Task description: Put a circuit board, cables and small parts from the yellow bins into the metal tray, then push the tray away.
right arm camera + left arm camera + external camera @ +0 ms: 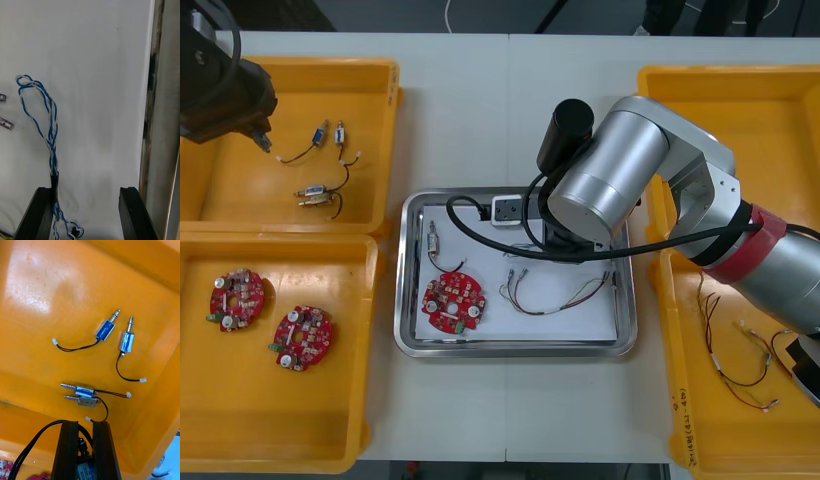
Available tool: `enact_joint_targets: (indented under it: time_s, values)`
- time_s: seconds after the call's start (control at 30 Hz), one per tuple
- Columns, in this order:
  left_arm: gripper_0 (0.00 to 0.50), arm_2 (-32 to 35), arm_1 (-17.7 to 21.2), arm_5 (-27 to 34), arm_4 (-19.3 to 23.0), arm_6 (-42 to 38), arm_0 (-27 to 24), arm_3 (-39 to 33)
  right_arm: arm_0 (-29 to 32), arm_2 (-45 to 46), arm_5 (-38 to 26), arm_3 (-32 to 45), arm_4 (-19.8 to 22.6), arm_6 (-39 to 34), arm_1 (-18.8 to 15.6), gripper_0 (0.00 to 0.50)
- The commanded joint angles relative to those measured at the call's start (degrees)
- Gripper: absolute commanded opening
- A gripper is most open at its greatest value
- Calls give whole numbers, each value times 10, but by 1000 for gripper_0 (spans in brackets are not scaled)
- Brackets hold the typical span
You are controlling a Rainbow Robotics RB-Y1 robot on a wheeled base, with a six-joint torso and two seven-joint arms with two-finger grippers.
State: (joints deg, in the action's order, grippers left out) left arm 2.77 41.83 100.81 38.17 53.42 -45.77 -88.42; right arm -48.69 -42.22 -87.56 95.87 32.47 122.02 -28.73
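Overhead on table, wrists near tray, bin

My left gripper faces a yellow bin, clamped on a small metal part.
Its black lead loops out beside my fingers. On the bin floor (orange here) lie four loose parts: an upper pair, slightly apart, and a lower pair, touching, nearer my fingertips.

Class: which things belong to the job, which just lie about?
Job: metal tray; circuit board, red and yellow cable, blue and white cable inside; right gripper above; left gripper, holding small metal part, over far bin.
Lying about: binned boards, parts, cables.
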Motion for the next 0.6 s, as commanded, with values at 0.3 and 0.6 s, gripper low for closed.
enact_joint_targets:
  time_s: [0.3, 0.6]
  values:
    - [0, -6, 15, 27, 34, 44, 4, -84, -36, 17, -29, 7, -8, 25, 13, 500]
    - [2, -36, 2, 33, 49, 35, 4, -111, -40, 23, -51, 9, -4, 21, 13, 500]
